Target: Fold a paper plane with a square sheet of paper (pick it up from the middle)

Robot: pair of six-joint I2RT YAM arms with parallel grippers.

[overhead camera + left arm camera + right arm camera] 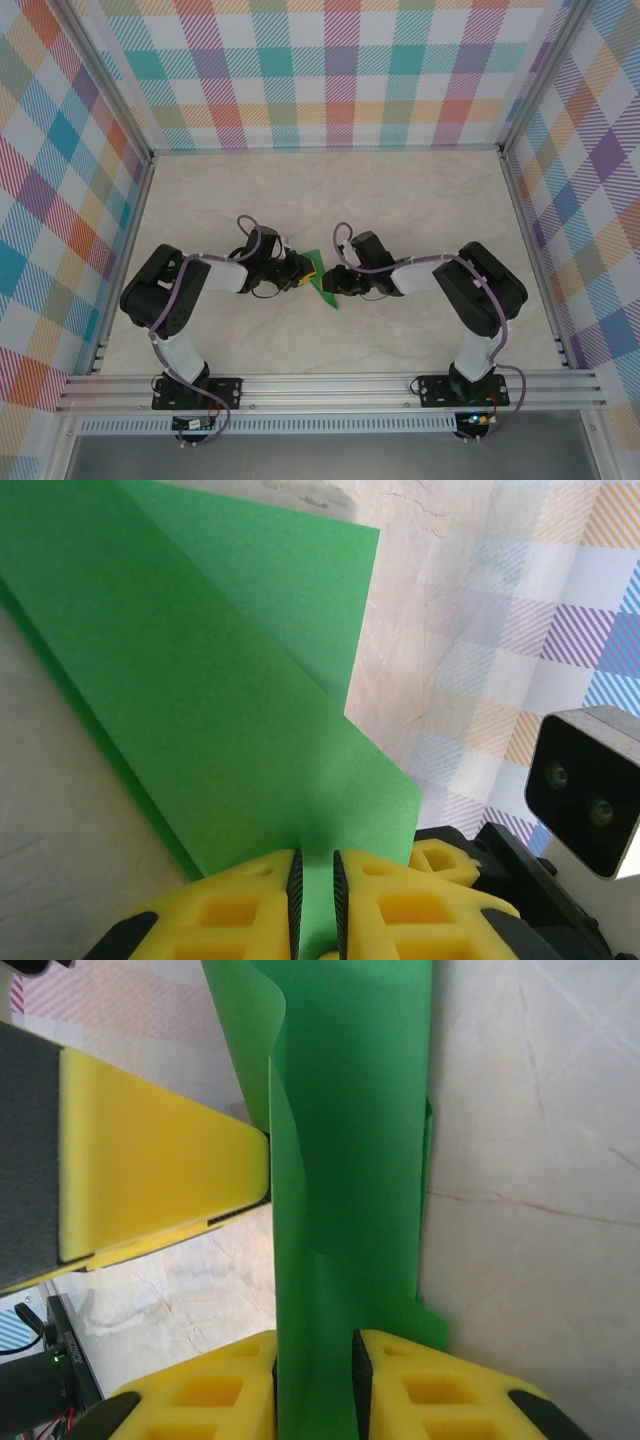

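Paper [200,680] sat clamped in left gripper [315,870]; right gripper [315,1350] straddled it, hold unclear. Loose right jaws could let the fold between them spring open.

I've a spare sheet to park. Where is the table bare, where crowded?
Crowded: the centre, where left gripper and right gripper meet at the folded green paper. Bare: the table strip from there to the back wall; also toward the near rail.

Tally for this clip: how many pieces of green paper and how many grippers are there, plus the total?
Green paper: 1
Grippers: 2, the left gripper and the right gripper
Total: 3
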